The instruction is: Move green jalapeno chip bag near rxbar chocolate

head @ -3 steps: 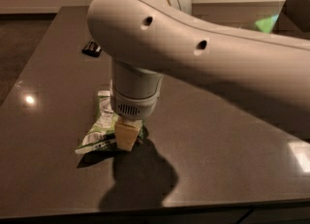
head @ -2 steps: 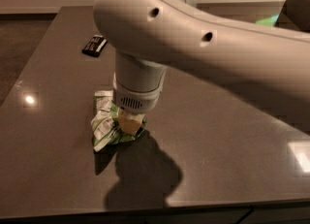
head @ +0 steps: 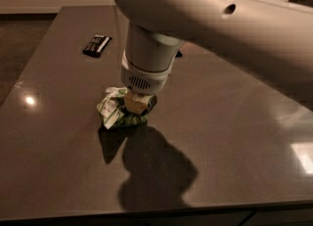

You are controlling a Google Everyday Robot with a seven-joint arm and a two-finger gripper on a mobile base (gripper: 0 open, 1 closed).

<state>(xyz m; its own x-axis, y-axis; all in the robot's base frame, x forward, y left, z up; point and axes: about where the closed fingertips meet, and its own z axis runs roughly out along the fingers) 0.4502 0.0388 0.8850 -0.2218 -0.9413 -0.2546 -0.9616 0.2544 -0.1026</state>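
Note:
The green jalapeno chip bag (head: 117, 112) is crumpled into a bunch at the middle of the dark table (head: 54, 122). My gripper (head: 135, 104) points straight down from the big white arm and is shut on the bag's top right part. The bag hangs from it just above the table, with its shadow right below. The rxbar chocolate (head: 97, 45), a small black bar with white lettering, lies flat at the far left of the table, well behind and left of the bag.
A small dark object (head: 179, 54) peeks out behind the arm's wrist; most of it is hidden. The white arm (head: 220, 29) covers the upper right of the view. The table's front edge (head: 146, 213) runs along the bottom.
The arm and gripper have moved toward the far side of the table. The bag, which lay spread on the table, is now bunched up in the gripper and raised off the surface.

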